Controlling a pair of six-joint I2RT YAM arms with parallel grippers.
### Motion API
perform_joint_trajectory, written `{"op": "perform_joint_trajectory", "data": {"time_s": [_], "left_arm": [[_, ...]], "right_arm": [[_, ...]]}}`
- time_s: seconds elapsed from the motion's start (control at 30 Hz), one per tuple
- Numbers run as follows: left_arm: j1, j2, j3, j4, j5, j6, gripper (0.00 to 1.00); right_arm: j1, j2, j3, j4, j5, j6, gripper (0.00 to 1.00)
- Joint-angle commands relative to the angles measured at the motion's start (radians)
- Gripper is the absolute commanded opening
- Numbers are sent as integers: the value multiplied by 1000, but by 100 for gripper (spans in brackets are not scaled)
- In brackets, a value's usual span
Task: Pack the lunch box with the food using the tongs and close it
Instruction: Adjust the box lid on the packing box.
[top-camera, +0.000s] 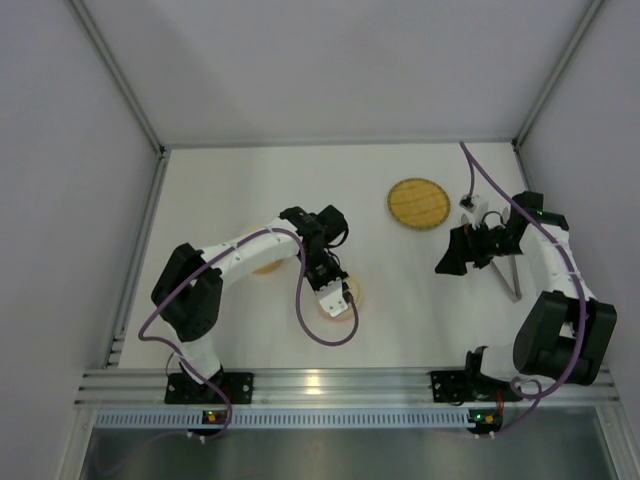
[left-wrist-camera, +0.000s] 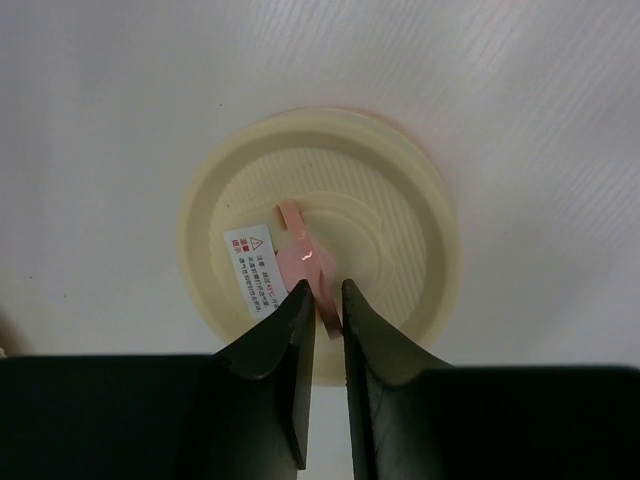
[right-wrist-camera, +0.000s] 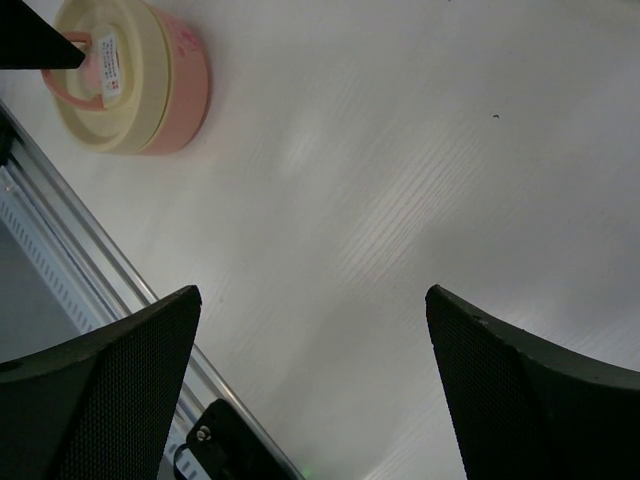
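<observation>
The lunch box (left-wrist-camera: 400, 200) is a pink round tub with a cream lid, standing near the table's front middle (top-camera: 352, 292). It also shows far off in the right wrist view (right-wrist-camera: 150, 80). My left gripper (left-wrist-camera: 325, 290) points down over the lid, its jaws still part open around the lid's pink strap handle (left-wrist-camera: 295, 235). Over the right side, my right gripper (right-wrist-camera: 310, 300) hangs wide open and holds nothing. The silver tongs (top-camera: 510, 275) lie on the table just right of the right gripper (top-camera: 447, 262). No food shows in any view.
A round woven plate (top-camera: 418, 203) sits at the back, right of centre. A peach-coloured round thing (top-camera: 265, 267) peeks out from under the left arm. The metal rail (right-wrist-camera: 60, 250) runs along the table's near edge. White walls close in the sides and back.
</observation>
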Motion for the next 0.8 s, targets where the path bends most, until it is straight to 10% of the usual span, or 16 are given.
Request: {"op": "perform_joint_trajectory", "data": {"time_s": [0.0,0.33,0.6,0.77], "left_arm": [[-5,-35,-7,-50,21,163,21],[-5,-24,3,-65,18,359,20],[-5,-72,-32,-82,-2,463,55],[-5,-136,-9,-148,10,454,57]], "right_arm": [[-20,4,47,-35,-51,-34,93],[-20,-1,45,-47,-48,-45,93],[-20,-6,50,-58,-43,-56,93],[-20,-10,62,-69,-46,-59,93]]}}
